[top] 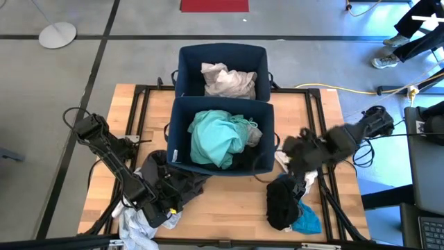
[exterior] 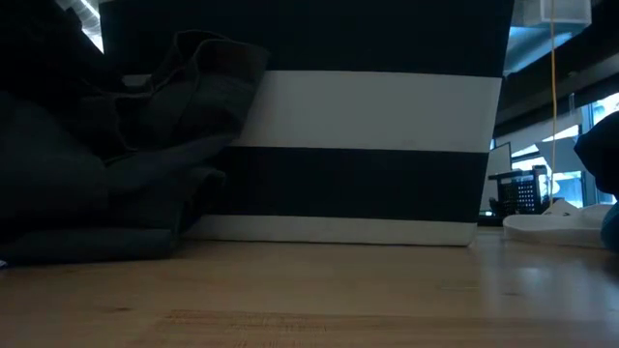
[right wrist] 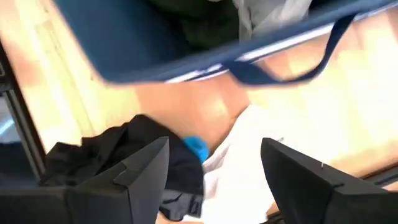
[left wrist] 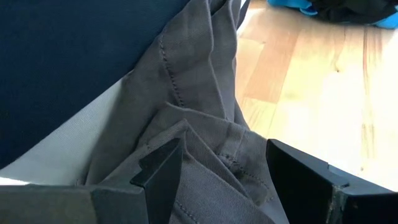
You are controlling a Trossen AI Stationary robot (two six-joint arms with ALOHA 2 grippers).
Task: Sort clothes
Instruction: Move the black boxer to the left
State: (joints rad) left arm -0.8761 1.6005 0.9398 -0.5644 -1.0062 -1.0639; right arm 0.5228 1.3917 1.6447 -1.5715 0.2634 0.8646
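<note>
— What step was in hand?
— The left gripper (left wrist: 217, 180) stood spread around the dark grey garment (left wrist: 199, 124) beside the near bin (top: 182, 132), not yet clenched.
— And next?
— Probably closing, then lifting. The right gripper (right wrist: 214, 177) hung released above the white garment (right wrist: 239, 165).

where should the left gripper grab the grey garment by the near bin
Grip the raised seamed fold of the grey garment that lies between the open left gripper fingers. Come from above on the table side, since the near bin wall blocks the other side.
</note>
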